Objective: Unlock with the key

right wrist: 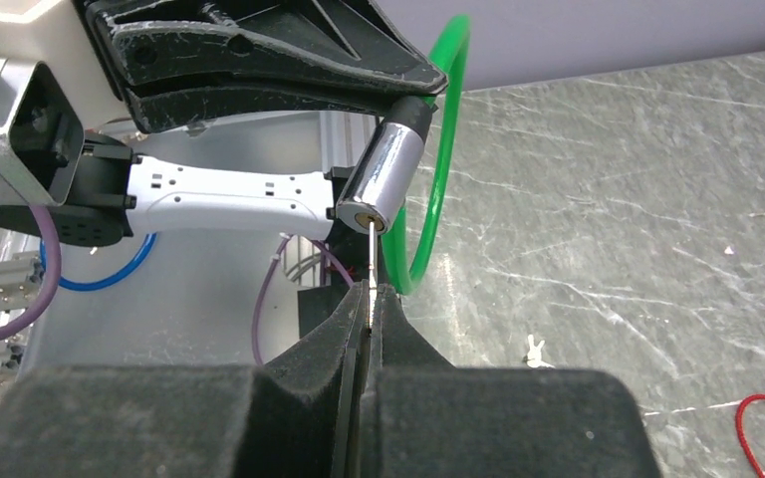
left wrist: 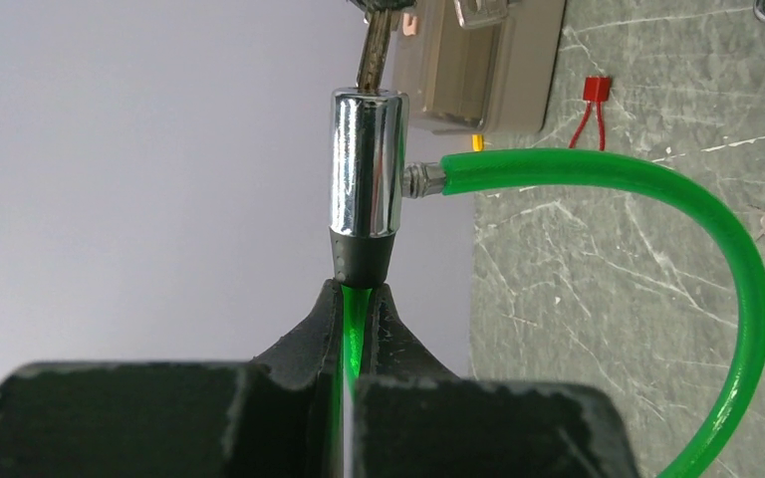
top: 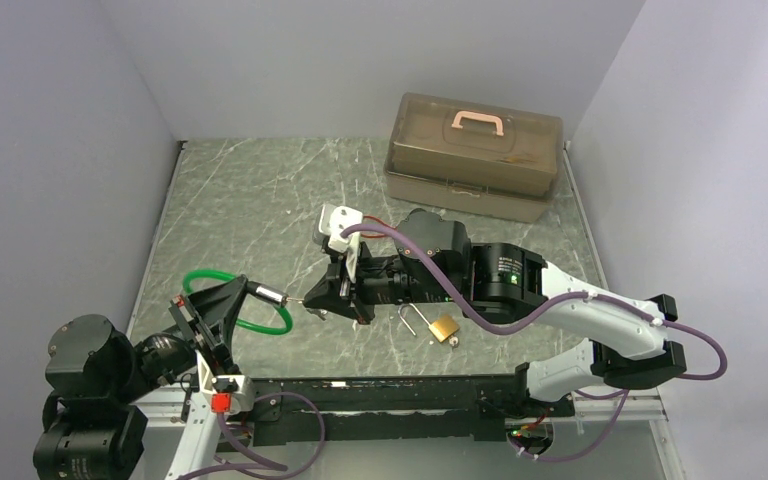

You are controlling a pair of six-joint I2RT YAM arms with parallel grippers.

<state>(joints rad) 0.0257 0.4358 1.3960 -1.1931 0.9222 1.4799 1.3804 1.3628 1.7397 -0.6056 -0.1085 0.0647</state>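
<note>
from above: left gripper (top: 243, 291) clamps the green cable lock (top: 268, 294) over the table (top: 260, 190), right gripper (top: 312, 300) meeting it. left wrist: jaws pinch the cable (left wrist: 608, 169) below the chrome barrel (left wrist: 367, 164). right wrist: jaws closed on the key (right wrist: 372, 249), tip in the barrel's keyhole.

I see the chrome lock cylinder (right wrist: 383, 179) raised in the air and tilted, the green cable (right wrist: 438, 149) curving out from its side in a loop, and the thin key (right wrist: 372, 254) pointing up with its tip at the brass keyhole (right wrist: 363, 214) on the end face.
</note>
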